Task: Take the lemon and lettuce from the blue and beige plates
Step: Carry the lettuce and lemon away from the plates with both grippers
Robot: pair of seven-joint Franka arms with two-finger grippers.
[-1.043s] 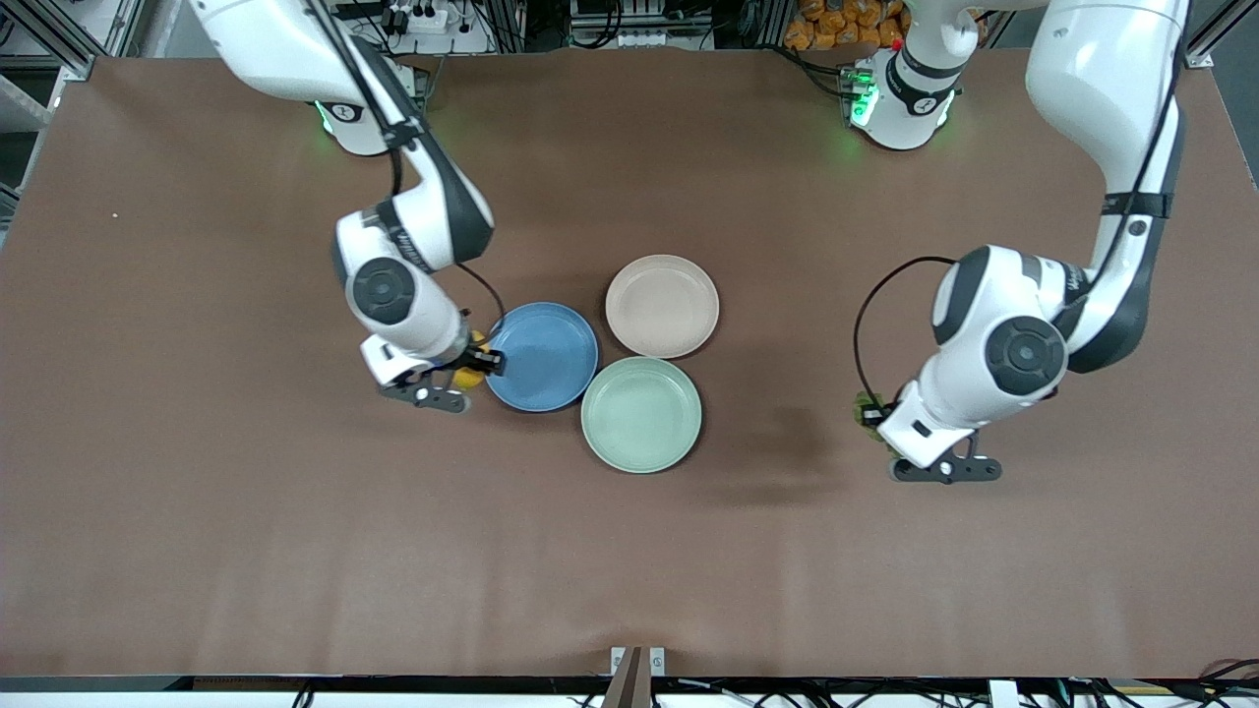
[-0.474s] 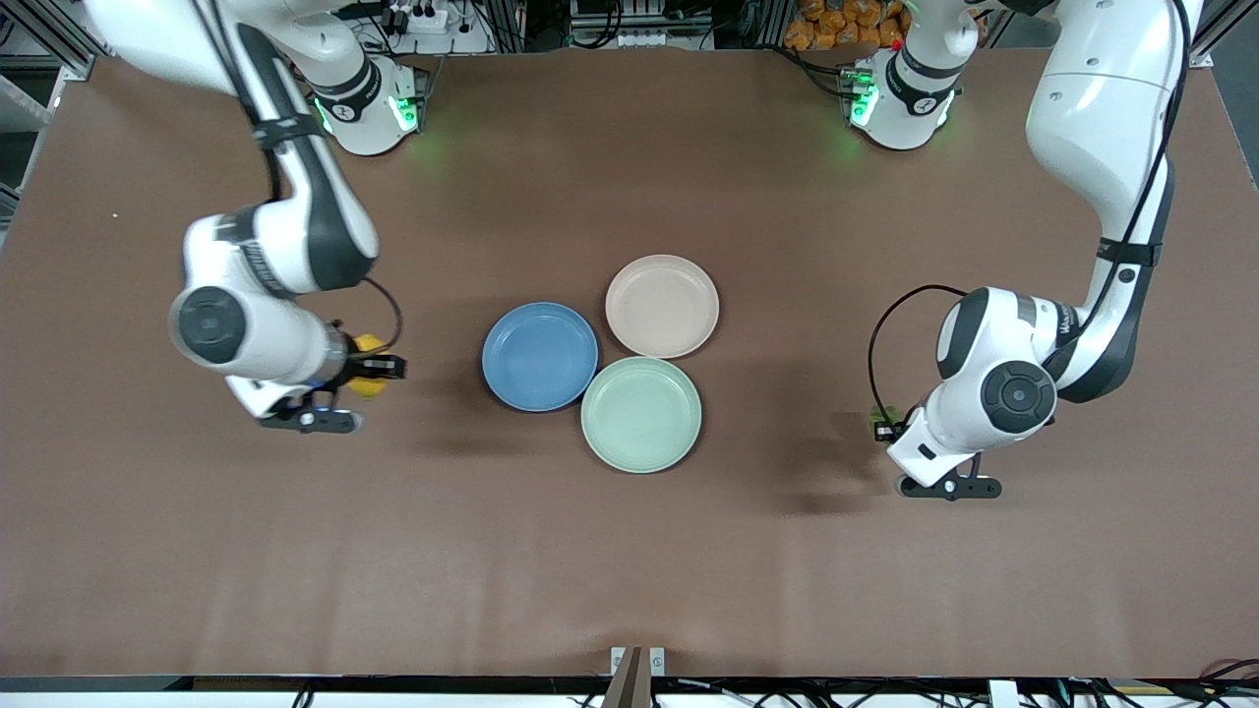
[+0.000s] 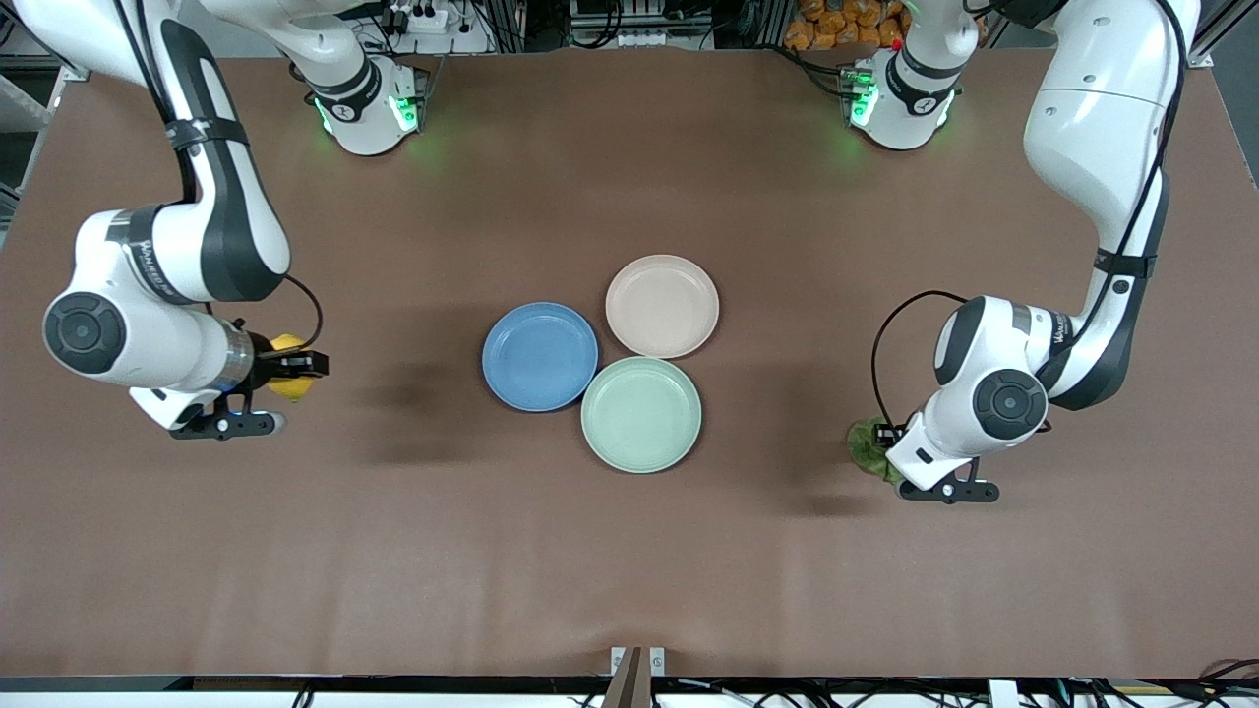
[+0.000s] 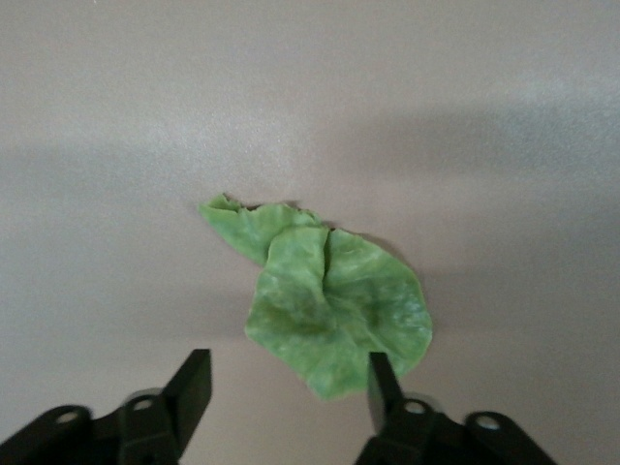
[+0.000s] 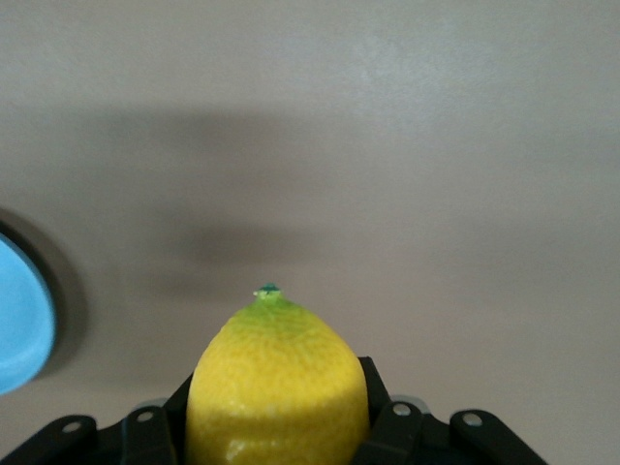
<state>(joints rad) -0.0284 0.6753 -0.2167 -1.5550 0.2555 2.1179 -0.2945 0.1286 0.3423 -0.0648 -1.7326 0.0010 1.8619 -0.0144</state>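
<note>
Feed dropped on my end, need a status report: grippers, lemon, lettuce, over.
Right gripper shut on lemon, over bare table toward right arm's end. Left gripper open over lettuce, leaf flat on table. All three plates empty; nothing in the way.

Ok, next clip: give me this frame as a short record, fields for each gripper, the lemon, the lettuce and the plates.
left gripper: open, over the lettuce
right gripper: shut on the lemon, over bare table toward the right arm's end
lettuce: lying on the table toward the left arm's end, off the plates
blue plate: nothing on it
beige plate: nothing on it
green plate: nothing on it, nearest the front camera
</note>
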